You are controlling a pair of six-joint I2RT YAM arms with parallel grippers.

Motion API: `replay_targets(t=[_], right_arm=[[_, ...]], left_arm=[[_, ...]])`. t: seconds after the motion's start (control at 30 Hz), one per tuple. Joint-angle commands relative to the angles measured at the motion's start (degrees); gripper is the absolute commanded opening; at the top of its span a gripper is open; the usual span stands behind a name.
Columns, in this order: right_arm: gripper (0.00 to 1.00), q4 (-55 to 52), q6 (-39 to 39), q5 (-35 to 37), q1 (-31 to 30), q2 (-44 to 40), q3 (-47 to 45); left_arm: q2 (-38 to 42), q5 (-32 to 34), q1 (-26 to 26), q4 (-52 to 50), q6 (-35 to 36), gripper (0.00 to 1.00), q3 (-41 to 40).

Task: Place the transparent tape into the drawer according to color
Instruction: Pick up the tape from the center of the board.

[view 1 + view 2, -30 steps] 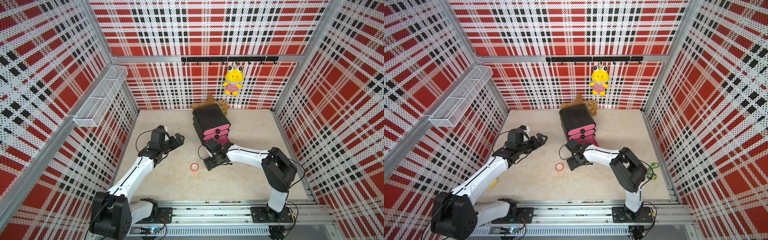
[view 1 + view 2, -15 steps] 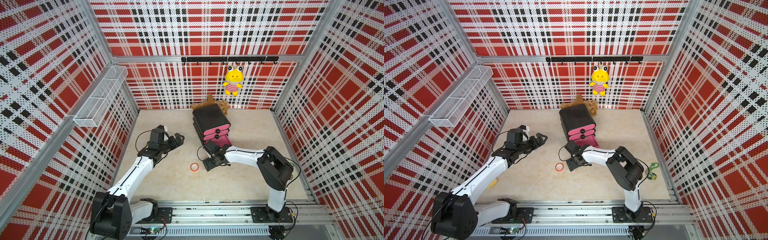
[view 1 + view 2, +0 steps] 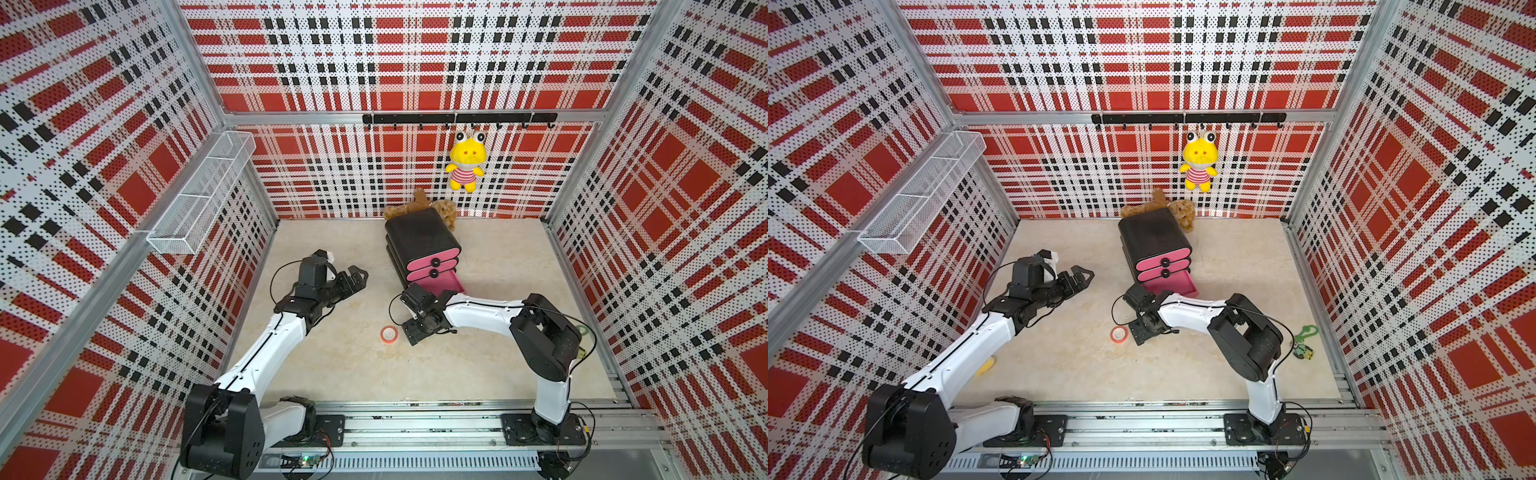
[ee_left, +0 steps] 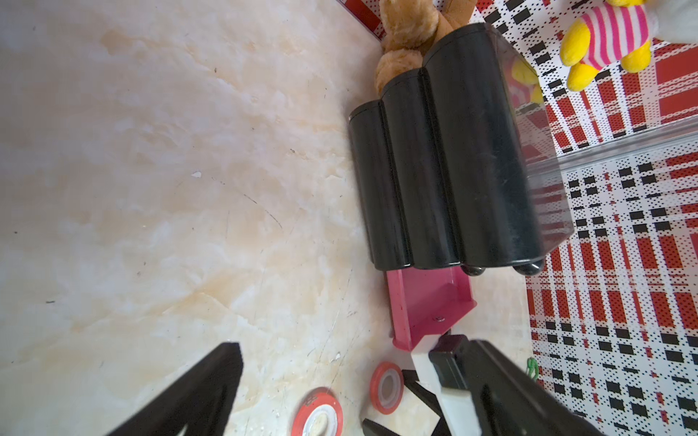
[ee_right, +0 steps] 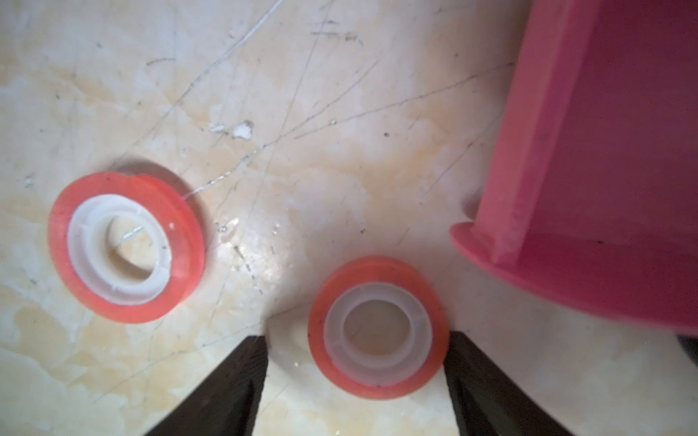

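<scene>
- Right wrist view: 2 red tape rings flat on the floor (image 5: 340,113), near each other but apart.
- Ring 1 (image 5: 377,328) between the fingers of the right gripper (image 5: 357,338); ring 2 (image 5: 126,247) free, off to 1 side.
- Jaws apart, not clamped: 1 finger (image 5: 476,377) at ring 1's edge, a gap at the other.
- Just beside ring 1, the pink bottom drawer (image 5: 604,151), standing open.
- In both top views, ring 2 (image 3: 389,334) (image 3: 1119,334) just left of the right gripper (image 3: 411,334); ring 1 hidden beneath it.
- Cabinet (image 3: 422,239) at the far middle of the floor; 2 upper drawers (image 3: 419,265) shut, bottom drawer (image 3: 442,284) out toward the near side.
- Both rings near of the cabinet, just near-left of the open drawer.
- Left gripper (image 3: 358,278) spread wide and empty, raised off the floor left of the cabinet, well apart from both rings.
</scene>
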State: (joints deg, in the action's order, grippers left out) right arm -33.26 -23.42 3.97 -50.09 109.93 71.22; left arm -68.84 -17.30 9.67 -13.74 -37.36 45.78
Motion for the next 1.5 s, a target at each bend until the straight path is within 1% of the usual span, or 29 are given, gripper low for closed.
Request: replay_targets(t=[0.0,0.27,0.4,0.67,0.83,1.07,1.1,1.13,1.47], right_arm=[[0.77,-0.9,-0.7,2.1,-0.4,1.5,0.9],[0.77,-3.2,-0.1,3.8,-0.4,4.2,5.6],[0.75,-5.0,0.2,4.0,-0.5,5.2,6.9],[0.74,-5.8,-0.3,3.3,-0.5,3.1,4.0],[0.68,-5.0,-0.4,2.4,-0.5,2.3,2.1],[0.68,-4.9,-0.5,2.4,-0.5,1.5,0.7],[0.62,-5.0,-0.7,2.4,-0.5,1.5,0.7],[0.60,-5.0,-0.6,2.3,-0.5,1.7,0.7],[0.51,-5.2,-0.5,2.0,-0.5,2.6,1.9]], left_arm=[[0.9,-0.7,-0.6,1.0,1.0,0.99,0.0],[0.9,-1.1,-0.8,1.0,1.2,0.99,0.4],[1.3,-1.3,-1.3,0.9,1.4,0.99,0.5],[2.0,-1.5,-2.0,0.1,1.8,0.99,1.1],[1.7,-1.5,-2.0,0.0,1.8,0.99,1.5],[1.7,-1.5,-2.0,-0.2,1.8,0.99,2.2],[1.7,-1.6,-2.1,-0.2,1.8,0.99,2.3],[1.6,-1.5,-2.1,-0.2,1.8,0.99,2.3],[1.5,-1.6,-2.1,-0.2,1.9,0.99,2.2]])
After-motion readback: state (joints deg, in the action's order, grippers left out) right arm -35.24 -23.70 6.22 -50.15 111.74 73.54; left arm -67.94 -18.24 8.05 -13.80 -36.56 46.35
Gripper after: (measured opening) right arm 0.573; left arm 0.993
